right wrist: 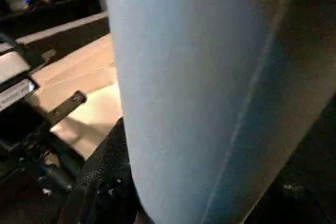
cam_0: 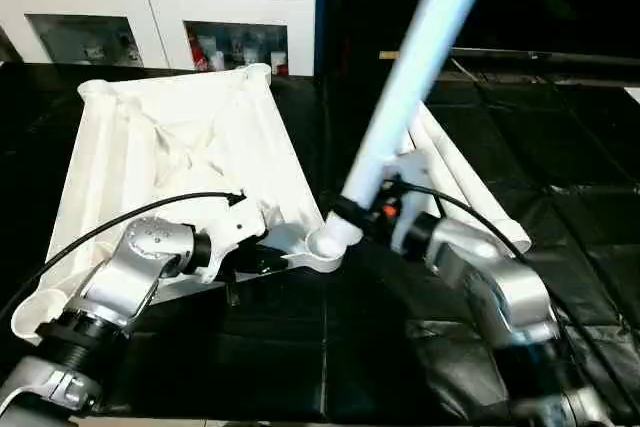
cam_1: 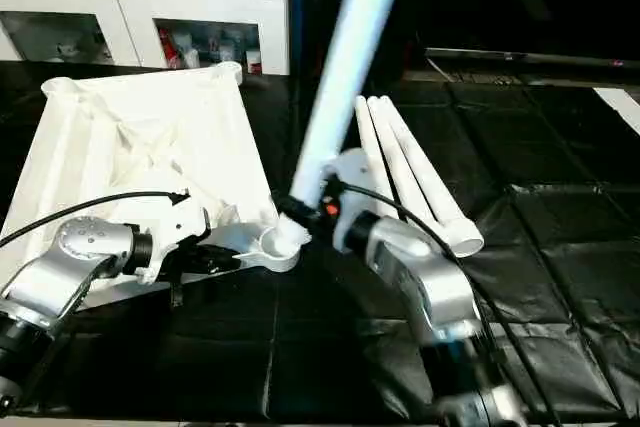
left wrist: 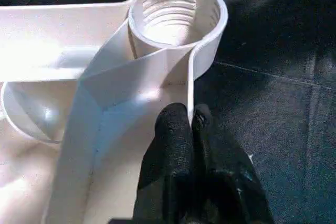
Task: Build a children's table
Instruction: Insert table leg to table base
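Table top (cam_0: 170, 147) rim pinched by closed left tool (left wrist: 189, 124); right tool (cam_0: 350, 212) clamps a leg (cam_0: 400, 107).

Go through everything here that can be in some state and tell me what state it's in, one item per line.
Table top: upside down, ribbed underside up.
Corner socket: threaded, leg's end at its mouth.
Held leg: steeply tilted, lower end at the socket.
Spare legs: three lying side by side on the dark surface.
Left gripper: shut on the top's rim.
Right gripper: shut on the held leg.
Cabinet: doors closed.
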`<state>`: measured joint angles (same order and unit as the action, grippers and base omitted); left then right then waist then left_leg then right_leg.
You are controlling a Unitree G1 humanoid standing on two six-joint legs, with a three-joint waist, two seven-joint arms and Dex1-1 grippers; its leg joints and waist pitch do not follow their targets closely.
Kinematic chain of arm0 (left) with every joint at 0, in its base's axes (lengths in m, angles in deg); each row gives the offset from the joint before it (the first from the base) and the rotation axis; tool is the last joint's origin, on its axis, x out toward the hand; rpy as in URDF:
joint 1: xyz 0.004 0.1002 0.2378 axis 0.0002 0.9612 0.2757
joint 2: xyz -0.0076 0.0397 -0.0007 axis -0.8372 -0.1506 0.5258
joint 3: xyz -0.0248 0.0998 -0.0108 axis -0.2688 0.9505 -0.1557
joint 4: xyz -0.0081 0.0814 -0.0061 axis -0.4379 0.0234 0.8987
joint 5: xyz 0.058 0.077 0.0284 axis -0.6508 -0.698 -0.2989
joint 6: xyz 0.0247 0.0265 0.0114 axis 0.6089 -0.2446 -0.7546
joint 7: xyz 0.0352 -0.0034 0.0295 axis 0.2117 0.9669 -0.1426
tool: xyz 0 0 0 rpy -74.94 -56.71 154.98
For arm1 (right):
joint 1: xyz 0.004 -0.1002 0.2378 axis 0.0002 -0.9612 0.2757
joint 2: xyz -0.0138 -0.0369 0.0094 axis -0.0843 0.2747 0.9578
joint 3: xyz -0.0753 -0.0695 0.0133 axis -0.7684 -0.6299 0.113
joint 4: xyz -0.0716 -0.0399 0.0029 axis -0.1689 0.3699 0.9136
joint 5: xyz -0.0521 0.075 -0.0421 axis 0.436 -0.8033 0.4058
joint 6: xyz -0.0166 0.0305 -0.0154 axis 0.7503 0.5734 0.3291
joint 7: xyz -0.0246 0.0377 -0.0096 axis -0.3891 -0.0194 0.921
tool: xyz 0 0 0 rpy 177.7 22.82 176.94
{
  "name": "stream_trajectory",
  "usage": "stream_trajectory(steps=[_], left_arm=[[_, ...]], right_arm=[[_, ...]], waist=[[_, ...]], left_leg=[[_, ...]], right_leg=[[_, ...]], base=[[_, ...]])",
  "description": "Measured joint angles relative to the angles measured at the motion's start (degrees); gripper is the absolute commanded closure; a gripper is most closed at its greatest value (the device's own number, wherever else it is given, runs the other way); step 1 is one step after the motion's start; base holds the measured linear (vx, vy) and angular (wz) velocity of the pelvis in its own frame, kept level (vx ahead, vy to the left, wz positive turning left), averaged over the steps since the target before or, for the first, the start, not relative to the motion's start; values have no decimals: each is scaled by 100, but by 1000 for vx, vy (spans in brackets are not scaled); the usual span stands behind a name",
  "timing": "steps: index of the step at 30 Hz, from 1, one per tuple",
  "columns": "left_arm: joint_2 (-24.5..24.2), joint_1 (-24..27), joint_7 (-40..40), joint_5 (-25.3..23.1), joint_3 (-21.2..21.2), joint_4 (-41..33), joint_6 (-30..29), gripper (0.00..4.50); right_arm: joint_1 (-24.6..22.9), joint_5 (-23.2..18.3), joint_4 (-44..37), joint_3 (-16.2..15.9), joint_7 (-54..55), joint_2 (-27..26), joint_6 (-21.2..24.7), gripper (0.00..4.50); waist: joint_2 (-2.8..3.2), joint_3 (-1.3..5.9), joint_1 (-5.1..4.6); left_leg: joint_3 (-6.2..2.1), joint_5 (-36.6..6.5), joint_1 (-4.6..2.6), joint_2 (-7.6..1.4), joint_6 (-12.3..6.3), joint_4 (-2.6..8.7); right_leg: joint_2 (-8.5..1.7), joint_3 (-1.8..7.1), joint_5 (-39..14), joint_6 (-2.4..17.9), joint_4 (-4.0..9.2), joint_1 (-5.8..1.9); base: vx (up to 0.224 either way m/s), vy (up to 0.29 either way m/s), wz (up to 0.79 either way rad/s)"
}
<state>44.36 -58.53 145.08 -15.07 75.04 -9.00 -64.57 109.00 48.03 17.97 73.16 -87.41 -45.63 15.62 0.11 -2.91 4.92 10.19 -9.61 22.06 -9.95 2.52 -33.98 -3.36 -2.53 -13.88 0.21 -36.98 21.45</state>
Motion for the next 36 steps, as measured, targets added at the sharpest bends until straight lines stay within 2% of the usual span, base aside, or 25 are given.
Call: stream_trajectory(steps=[7,14,19,36], left_arm=[[11,-44,57,-14,10,80,137,450],[20,-88,121,-25,11,163,206,450],[18,-103,176,-44,22,165,233,450],[13,-391,458,-161,172,609,634,450]], right_arm=[[127,155,581,-243,-472,34,-278,255],[262,249,774,-394,-658,29,-358,255],[431,356,1173,-408,-728,-75,-612,255],[762,544,1815,-458,-1027,-80,-879,255]], waist=[[-45,-4,15],[-67,-3,16],[-95,8,20],[-130,29,24]], left_leg=[[1,0,1,0,0,1],[1,0,-2,-1,0,1],[1,0,0,-1,0,1],[1,0,-8,-3,1,2]], right_leg=[[0,0,0,0,1,-1],[0,0,0,1,-1,-2],[0,0,0,1,1,-1],[0,-2,0,2,-2,-5]], base=[[0,0,0],[0,0,0],[0,0,0],[0,0,0]])
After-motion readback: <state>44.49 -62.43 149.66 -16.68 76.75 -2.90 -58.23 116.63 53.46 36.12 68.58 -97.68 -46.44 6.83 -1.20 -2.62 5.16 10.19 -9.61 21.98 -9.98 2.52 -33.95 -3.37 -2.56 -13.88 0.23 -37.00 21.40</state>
